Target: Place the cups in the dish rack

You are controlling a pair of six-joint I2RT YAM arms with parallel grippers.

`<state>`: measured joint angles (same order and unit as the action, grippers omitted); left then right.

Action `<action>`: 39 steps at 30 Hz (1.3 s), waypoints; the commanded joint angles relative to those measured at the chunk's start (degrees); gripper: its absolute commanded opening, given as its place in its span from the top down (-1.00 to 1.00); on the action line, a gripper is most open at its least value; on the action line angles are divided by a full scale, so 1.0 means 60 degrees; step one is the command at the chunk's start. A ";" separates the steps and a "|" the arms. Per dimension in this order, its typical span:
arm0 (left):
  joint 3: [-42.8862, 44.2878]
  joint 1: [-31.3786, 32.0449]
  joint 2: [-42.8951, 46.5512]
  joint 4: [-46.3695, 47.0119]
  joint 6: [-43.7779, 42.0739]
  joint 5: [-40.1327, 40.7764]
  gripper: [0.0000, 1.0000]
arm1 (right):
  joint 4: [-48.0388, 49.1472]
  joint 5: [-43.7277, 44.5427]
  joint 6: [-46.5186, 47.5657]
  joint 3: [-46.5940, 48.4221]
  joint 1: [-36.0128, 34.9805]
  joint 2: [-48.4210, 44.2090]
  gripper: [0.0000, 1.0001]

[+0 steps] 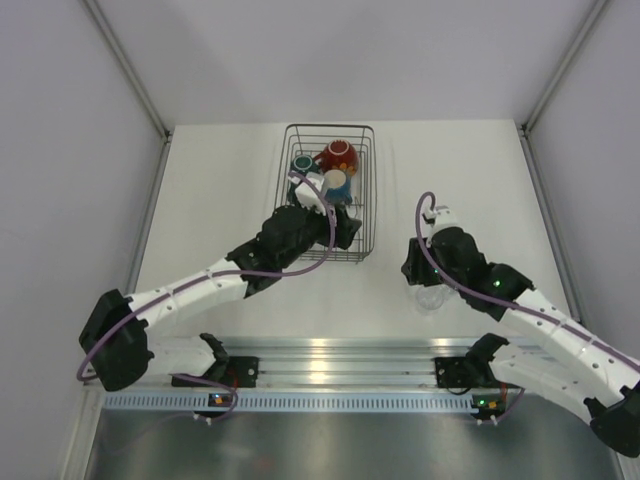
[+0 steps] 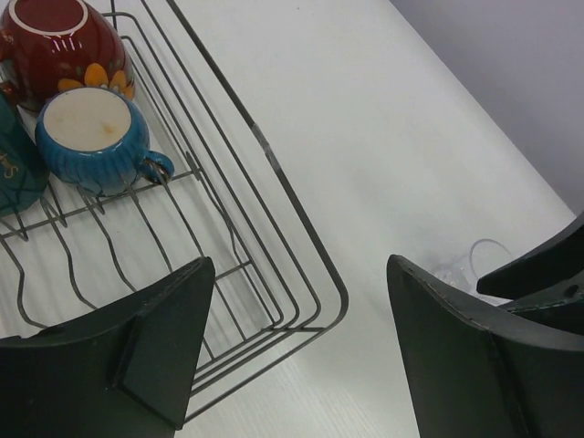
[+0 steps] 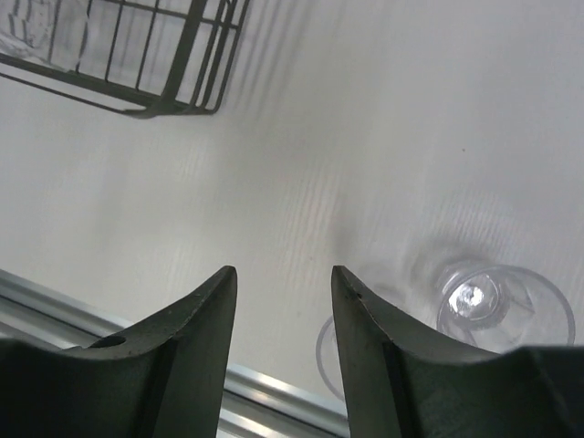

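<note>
Left end effector (image 2: 299, 274) wide open over dish rack (image 2: 266, 153), right end effector (image 3: 281, 278) part-open, both empty

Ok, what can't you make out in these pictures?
Glasses: right wrist view shows one clear glass whole, a second glass cut off by the right fingers; a third partly seen at top left.
Top view: right arm mostly covers them.
Teal mug: cut by left wrist view's edge.
Dish rack: near end under left arm, top view.

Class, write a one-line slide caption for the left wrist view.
Open left gripper hovers over a dish rack corner; blue cup and red patterned cup sit inside.
</note>
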<state>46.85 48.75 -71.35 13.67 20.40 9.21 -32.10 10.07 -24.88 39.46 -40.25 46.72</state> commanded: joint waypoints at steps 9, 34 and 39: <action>-0.0542 0.0019 0.1198 0.0036 0.0672 -0.0144 -0.68 | -0.1784 0.0373 -0.1785 -0.0337 -0.0966 -0.0360 0.07; -0.0806 0.0019 0.2018 -0.0418 0.0774 0.0149 -0.71 | -0.1228 0.1428 -0.2474 -0.0659 -0.1759 0.1338 0.07; -0.0909 0.0019 0.2311 -0.0550 0.0774 0.0295 -0.71 | -0.1052 0.1750 -0.2371 -0.0586 -0.1759 0.1632 0.41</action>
<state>41.82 48.75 -60.01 9.98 24.58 10.00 -41.06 17.63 -39.00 35.24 -49.78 55.83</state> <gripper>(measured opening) 0.852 0.334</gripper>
